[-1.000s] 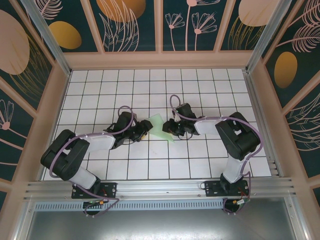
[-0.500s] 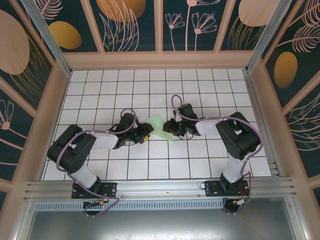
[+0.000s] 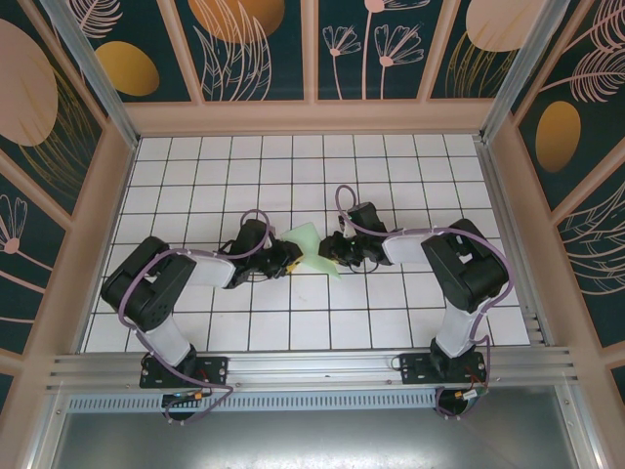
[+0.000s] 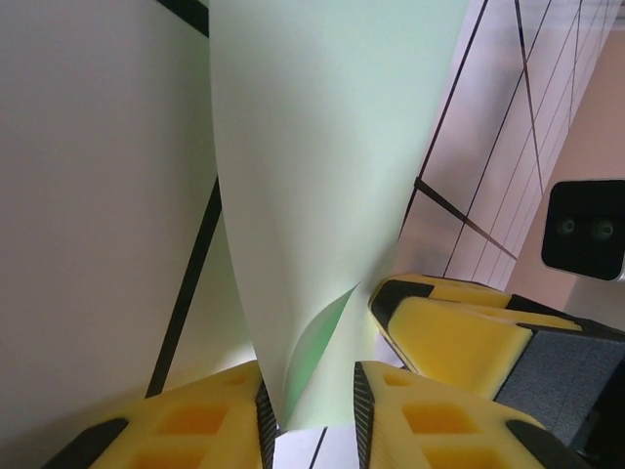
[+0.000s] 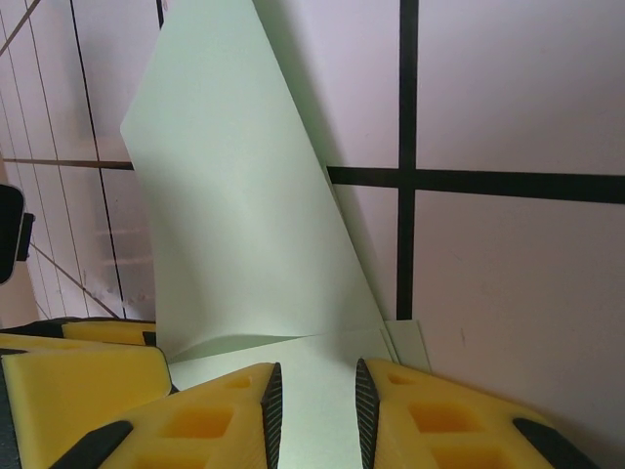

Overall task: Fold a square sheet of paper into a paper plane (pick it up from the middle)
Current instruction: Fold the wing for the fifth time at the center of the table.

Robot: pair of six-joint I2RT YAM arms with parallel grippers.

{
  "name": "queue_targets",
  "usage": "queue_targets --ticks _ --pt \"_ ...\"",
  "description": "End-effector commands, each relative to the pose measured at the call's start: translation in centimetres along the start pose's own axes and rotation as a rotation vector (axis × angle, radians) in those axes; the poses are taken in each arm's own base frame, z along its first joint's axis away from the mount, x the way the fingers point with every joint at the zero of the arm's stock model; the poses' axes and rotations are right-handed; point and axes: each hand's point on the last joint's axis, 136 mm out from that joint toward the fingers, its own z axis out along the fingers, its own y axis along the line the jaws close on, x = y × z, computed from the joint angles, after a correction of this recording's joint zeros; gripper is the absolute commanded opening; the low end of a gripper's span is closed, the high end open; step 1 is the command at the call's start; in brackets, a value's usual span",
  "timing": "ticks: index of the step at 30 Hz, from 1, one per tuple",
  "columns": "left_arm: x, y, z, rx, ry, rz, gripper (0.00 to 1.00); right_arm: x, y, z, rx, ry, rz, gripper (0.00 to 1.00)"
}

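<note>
Compared with the earlier overhead frame, the left arm (image 3: 181, 274) is lying further toward the centre, its elbow drawn in from the lower left. The left pincer (image 3: 290, 260) is sitting closer against the square sheet of paper (image 3: 311, 244), with its jaws narrowed. The right pincer (image 3: 328, 256) is occupying the same spot as before. In the overhead view the sheet, pale mint green and already creased, is standing at the middle of the frame on the white gridded worktop (image 3: 391, 156). It is sitting between the two pincers, which are facing each other from left and right. In the left wrist view the left pincer (image 4: 311, 396) is closing around the lower edge of the sheet (image 4: 322, 176) with its yellow pads. The paper is rising toward the top of the frame, with a small curl showing just above the pads. A yellow finger (image 4: 459, 337) of the right pincer is appearing at lower right, just beside the sheet. In the right wrist view the right pincer (image 5: 317, 386) is sitting part open over a flat flap of the sheet (image 5: 244, 215), while the rest is tilting up toward the upper left.
</note>
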Motion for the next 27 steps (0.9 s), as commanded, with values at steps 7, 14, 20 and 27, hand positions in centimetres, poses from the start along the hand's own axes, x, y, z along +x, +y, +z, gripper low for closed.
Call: queue_targets --ticks 7,14,20,27 --pt "0.3 -1.6 0.6 0.084 0.031 0.014 0.22 0.7 -0.6 -0.6 -0.007 -0.010 -0.045 0.34" --pt "0.4 -1.4 0.6 0.078 0.036 0.014 0.06 -1.6 2.8 -2.7 -0.077 -0.134 -0.260 0.48" --pt "0.4 -1.7 0.4 0.076 0.032 0.017 0.04 -2.0 3.5 -5.6 -0.040 -0.273 -0.439 0.56" --pt "0.3 -2.1 0.3 0.077 0.032 0.014 0.04 0.6 3.6 -6.2 0.142 -0.417 -0.863 0.56"
